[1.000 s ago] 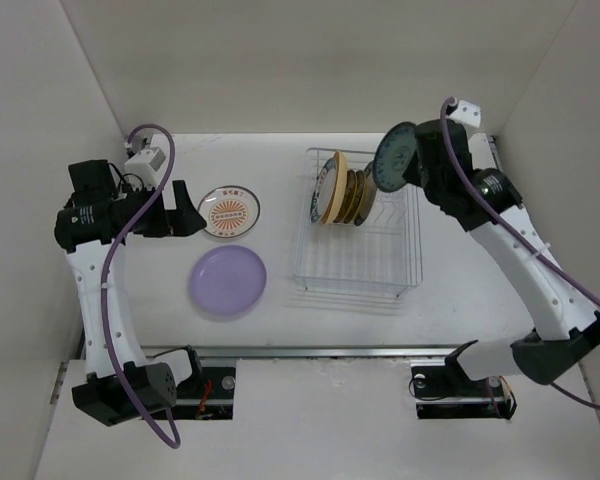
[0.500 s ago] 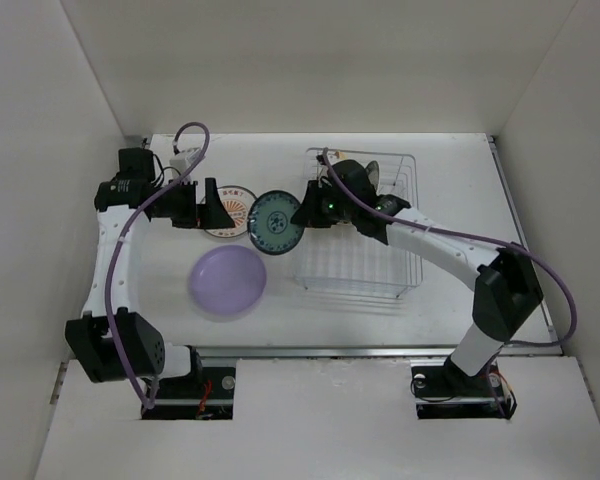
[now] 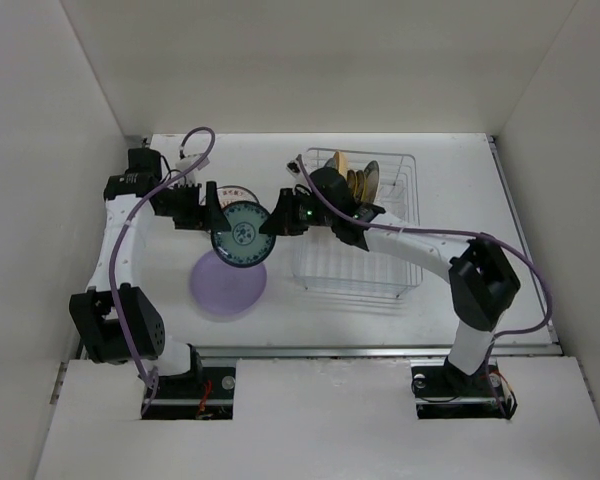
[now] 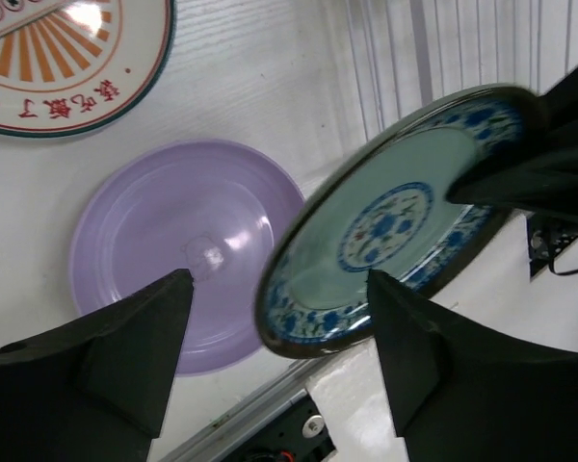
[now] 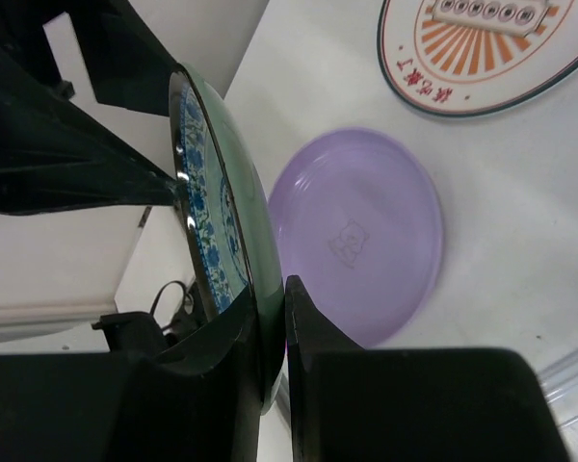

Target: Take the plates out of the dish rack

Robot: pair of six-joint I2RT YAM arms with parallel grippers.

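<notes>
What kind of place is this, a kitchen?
Probably a robot test booth, not a kitchen: bare white walls box in a table, a left arm and right arm are bolted at its near edge, and a dish rack holds plates.

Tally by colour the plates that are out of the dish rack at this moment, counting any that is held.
lavender plate: 1
white plate with orange pattern: 1
teal patterned plate: 1, held in the air
Total: 3
</notes>
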